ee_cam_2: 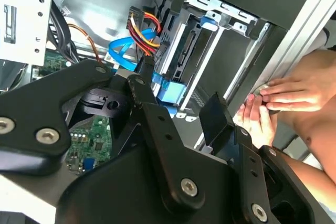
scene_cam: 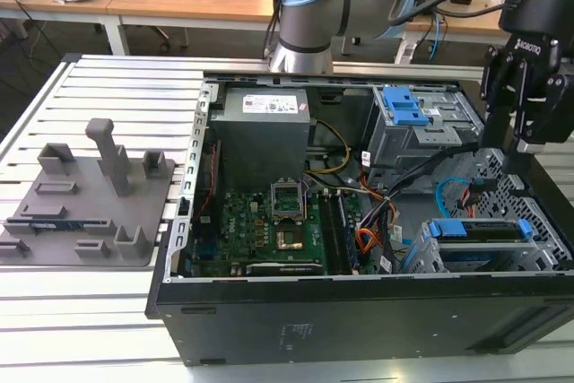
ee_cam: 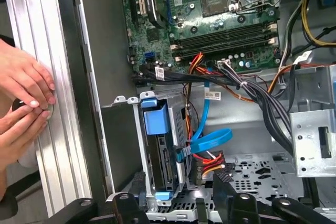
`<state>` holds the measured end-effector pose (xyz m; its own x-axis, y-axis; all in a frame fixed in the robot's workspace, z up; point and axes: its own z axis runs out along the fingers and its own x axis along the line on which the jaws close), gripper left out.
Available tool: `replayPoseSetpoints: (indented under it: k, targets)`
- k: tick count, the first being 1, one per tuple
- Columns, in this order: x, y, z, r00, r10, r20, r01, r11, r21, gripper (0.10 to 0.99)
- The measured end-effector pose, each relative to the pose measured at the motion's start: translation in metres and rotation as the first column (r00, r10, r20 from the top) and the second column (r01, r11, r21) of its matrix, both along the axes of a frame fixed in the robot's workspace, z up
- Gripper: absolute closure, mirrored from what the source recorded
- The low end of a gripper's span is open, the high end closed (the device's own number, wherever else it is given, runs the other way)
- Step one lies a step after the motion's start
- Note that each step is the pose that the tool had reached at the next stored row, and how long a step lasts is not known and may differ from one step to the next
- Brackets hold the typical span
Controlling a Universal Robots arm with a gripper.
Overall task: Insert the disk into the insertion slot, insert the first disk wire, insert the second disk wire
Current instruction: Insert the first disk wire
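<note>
Disk (ee_cam: 160, 163) sits in the insertion slot (ee_cam: 138, 145); the pincer (ee_cam: 179, 182), apart and empty, hovers beside the wires (ee_cam: 212, 140), so the 1st wire step seems in hand, calling for careful plug alignment.

An open case (scene_cam: 359, 311) is lying on a slatted table (scene_cam: 54, 311), motherboard (scene_cam: 260, 226) and power supply (scene_cam: 265, 127) showing, a grey fixture (scene_cam: 90, 195) sitting just beside it.

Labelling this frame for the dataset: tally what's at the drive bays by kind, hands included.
drive cages, the taller cage and the insertion slot: 2
disk: 1
blue flat cable: 1
hands on the rail beside the case: 2
Total: 6
</note>
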<state>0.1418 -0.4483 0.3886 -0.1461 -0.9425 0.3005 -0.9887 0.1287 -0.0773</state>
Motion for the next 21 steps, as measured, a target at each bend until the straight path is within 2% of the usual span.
replayPoseSetpoints:
  k: [5, 7, 8, 10, 12, 15, 17, 19, 20, 21]
  targets:
    - [0.0, 0.0036, -0.0073, 0.9999, 0.014, 0.006, -0.014, 0.9999, -0.002, 0.467]
    - [-0.0003, 0.0037, -0.0101, 0.9998, 0.014, 0.0113, -0.014, 0.9999, -0.002, 0.467]
    - [-0.0005, 0.0037, -0.0122, 0.9998, 0.014, 0.0162, -0.014, 0.9999, -0.002, 0.467]
    - [-0.0008, 0.0037, -0.0149, 0.9997, 0.009, 0.0227, -0.009, 1.0, -0.002, 0.467]
    - [-0.0007, 0.0037, -0.0175, 0.9996, 0.005, 0.0271, -0.005, 1.0, -0.003, 0.467]
    - [-0.0008, 0.0037, -0.0205, 0.9996, 0.001, 0.0289, -0.001, 1.0, -0.007, 0.467]
    - [-0.0007, 0.0037, -0.0235, 0.9996, 0.001, 0.0295, 0.0, 0.9999, -0.014, 0.612]
    - [-0.0005, 0.0037, -0.0253, 0.9996, 0.001, 0.0297, 0.0, 0.9998, -0.018, 0.612]
    - [-0.0004, 0.0037, -0.026, 0.9996, 0.001, 0.0297, 0.0, 0.9998, -0.02, 0.678]
    - [-0.0002, 0.0037, -0.0273, 0.9996, 0.001, 0.03, 0.0, 0.9997, -0.024, 0.678]
